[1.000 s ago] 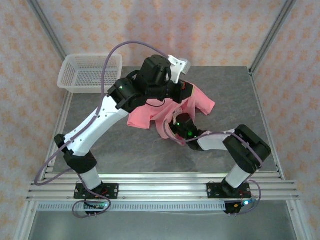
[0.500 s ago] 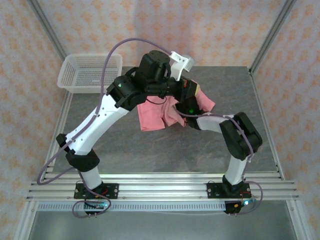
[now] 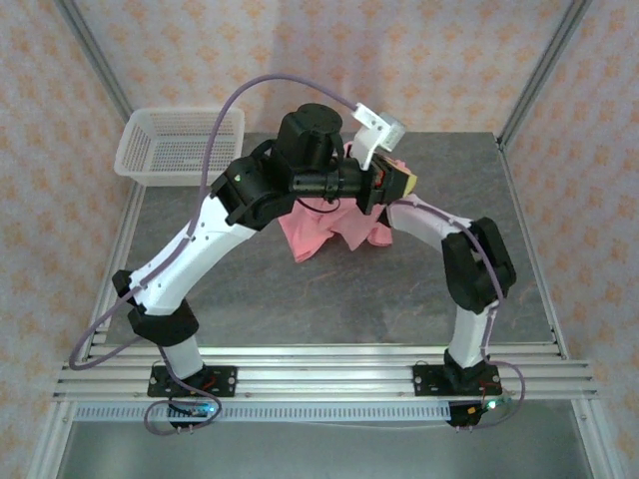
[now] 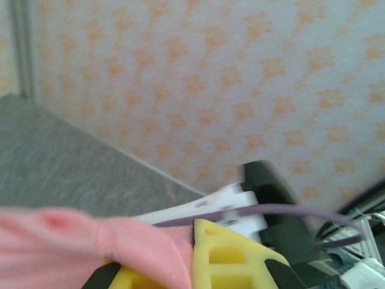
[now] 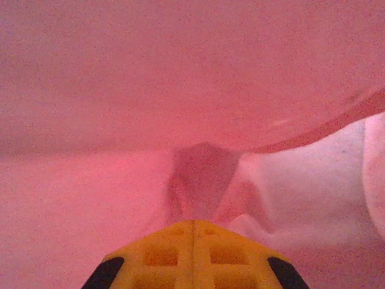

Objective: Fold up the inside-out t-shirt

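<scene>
T-shirt [image 3: 324,230] cloth is clamped in my left gripper [image 4: 194,241], with the empty right gripper [image 5: 194,229] held close to it. It hangs bunched over the far middle of the table [image 3: 250,289]. I judge nothing is folded yet, so spreading and folding remain.

1 shirt [image 3: 329,228], 1 basket [image 3: 180,148], 1 table [image 3: 250,289]. Arms x2: L arm [image 3: 200,239], R arm [image 3: 469,264]. Grippers x2: L gripper [image 4: 194,241], R gripper [image 5: 194,232].

From above, the left arm's black wrist [image 3: 312,150] covers the upper part of the salmon-pink cotton t-shirt [image 3: 324,230]. In the wrist views, the bottom edge cuts off the yellow-fingered left gripper [image 4: 194,259] and right gripper [image 5: 194,253], the cloth there blurred.
</scene>
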Robot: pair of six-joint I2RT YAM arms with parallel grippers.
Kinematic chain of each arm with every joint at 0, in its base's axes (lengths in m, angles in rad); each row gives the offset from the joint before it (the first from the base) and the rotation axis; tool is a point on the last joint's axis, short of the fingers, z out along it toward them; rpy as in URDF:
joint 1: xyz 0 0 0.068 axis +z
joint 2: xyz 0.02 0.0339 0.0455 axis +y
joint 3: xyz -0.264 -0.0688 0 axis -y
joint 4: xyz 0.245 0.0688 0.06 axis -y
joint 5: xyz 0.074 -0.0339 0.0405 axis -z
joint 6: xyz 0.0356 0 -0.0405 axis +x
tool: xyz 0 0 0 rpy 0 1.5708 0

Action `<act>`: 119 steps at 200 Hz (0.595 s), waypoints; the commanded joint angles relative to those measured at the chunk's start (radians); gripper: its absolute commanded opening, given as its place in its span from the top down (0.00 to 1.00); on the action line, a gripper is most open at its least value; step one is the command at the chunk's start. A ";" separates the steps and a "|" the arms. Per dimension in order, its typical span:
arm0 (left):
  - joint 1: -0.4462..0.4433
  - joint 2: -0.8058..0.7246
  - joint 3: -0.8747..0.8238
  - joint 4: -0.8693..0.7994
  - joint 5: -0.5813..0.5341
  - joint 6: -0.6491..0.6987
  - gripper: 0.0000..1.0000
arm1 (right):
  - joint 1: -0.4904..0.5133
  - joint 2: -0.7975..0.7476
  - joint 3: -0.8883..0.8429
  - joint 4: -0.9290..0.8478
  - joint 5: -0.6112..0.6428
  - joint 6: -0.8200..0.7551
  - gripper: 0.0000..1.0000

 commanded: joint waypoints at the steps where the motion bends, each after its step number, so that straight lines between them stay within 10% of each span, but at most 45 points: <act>1: -0.047 0.043 0.193 -0.065 0.043 0.123 1.00 | 0.002 0.141 0.082 -0.201 0.014 -0.021 1.00; 61: -0.056 -0.046 0.058 -0.025 -0.058 0.177 1.00 | 0.019 0.189 0.166 -0.441 0.101 -0.143 0.94; 105: -0.057 -0.096 0.009 0.038 -0.102 0.176 1.00 | 0.056 0.206 0.130 -0.633 0.337 -0.255 0.21; 119: -0.058 -0.064 0.112 -0.006 -0.091 0.177 1.00 | 0.057 0.238 0.134 -0.687 0.342 -0.259 0.15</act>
